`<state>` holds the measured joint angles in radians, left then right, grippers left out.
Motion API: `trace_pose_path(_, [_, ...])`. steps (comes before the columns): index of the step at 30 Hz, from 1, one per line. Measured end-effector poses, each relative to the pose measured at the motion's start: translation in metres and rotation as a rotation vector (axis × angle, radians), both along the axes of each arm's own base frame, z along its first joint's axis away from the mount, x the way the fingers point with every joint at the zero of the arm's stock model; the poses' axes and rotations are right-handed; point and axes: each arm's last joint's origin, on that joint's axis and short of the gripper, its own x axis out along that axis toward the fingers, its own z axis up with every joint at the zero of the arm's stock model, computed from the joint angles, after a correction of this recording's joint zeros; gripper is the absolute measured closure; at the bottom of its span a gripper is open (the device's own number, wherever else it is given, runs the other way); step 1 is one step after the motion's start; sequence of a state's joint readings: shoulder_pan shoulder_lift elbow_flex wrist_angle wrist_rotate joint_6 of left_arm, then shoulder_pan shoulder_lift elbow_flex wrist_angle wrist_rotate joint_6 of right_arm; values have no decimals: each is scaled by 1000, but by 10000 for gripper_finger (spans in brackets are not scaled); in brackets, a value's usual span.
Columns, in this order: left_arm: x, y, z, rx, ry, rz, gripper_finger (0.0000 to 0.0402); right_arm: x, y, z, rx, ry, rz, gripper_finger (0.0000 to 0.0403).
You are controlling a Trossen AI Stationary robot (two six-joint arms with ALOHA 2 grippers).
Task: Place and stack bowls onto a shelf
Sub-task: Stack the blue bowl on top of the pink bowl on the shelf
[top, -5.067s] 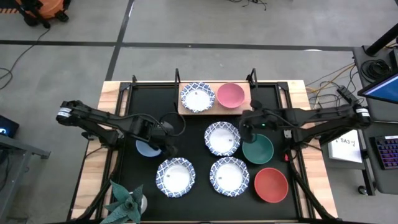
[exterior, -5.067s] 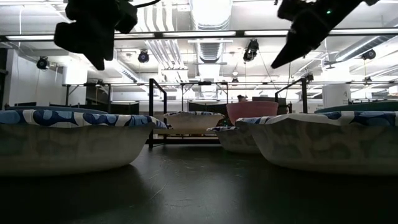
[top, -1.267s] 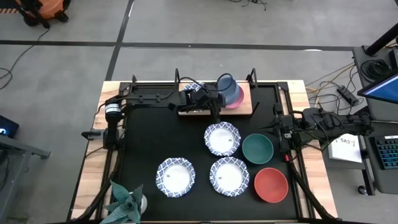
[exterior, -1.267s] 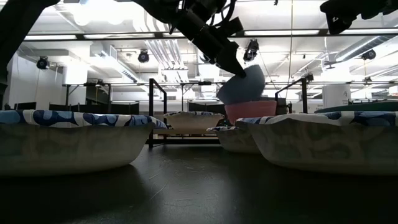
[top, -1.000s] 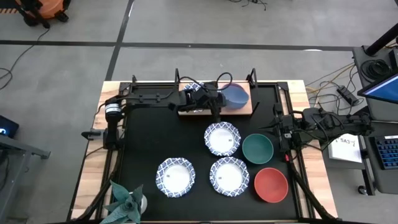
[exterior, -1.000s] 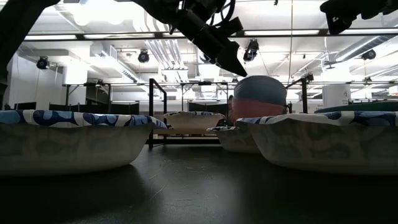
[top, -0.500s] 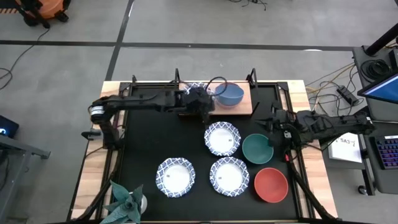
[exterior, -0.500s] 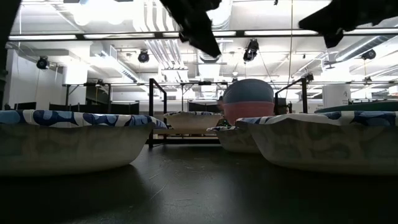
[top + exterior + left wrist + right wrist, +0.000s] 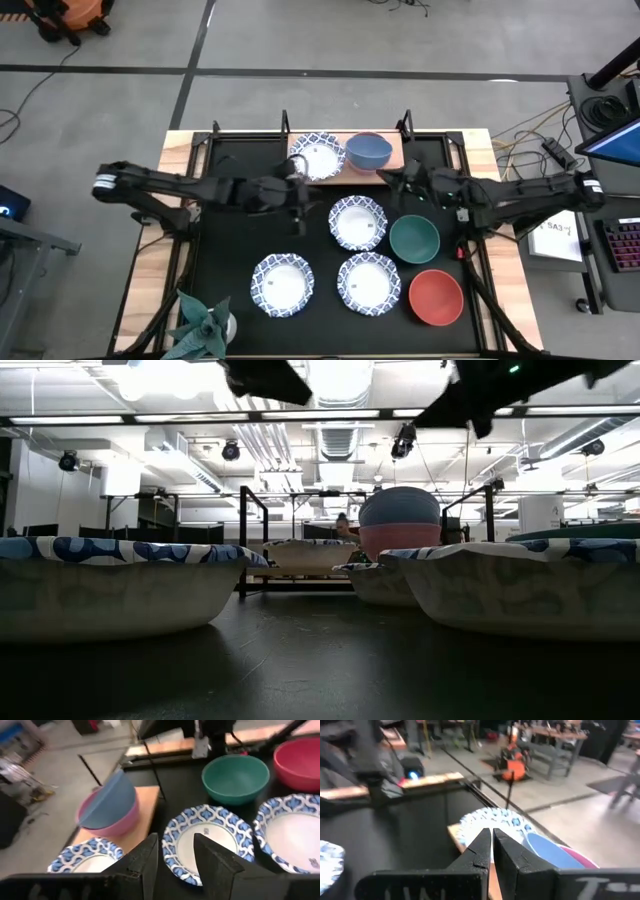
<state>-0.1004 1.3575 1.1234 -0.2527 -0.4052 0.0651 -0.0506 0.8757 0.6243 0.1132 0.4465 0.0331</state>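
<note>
On the shelf [image 9: 392,160], a wooden board at the table's far edge, stand a white blue-rimmed bowl [image 9: 318,156] and a blue bowl [image 9: 368,151]. The blue bowl [image 9: 111,795] rests tilted inside the pink bowl [image 9: 112,822]. My left gripper [image 9: 298,212] hangs open over the black tabletop, in front of the shelf and left of a patterned bowl [image 9: 358,222]; its fingers [image 9: 176,857] touch nothing. My right gripper [image 9: 383,176] is shut [image 9: 491,840] and hovers just before the shelf's right part, near the blue bowl.
Two more patterned bowls [image 9: 282,283] [image 9: 368,282], a green bowl [image 9: 414,240] and a red bowl [image 9: 436,296] sit on the tabletop. A green spiky plant [image 9: 205,325] stands at the near left corner. Black posts [image 9: 243,540] rise at the shelf's ends.
My left gripper has let go of the blue bowl, which dropped from a steep tilt into the pink bowl. The gripper then drew back from the shelf toward the near edge and left. My right gripper has moved from the table's right side toward the shelf.
</note>
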Motion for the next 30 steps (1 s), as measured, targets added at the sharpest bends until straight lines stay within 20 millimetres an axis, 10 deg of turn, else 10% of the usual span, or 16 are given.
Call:
trace_pose_path(13, [-57,2,-12,-3,-78,78,293,47,-56,-3,73,73,-220,394])
trace_pose_path(30, [-67,4,-18,16,-73,87,293,66,-72,-48,197,185,-298,394])
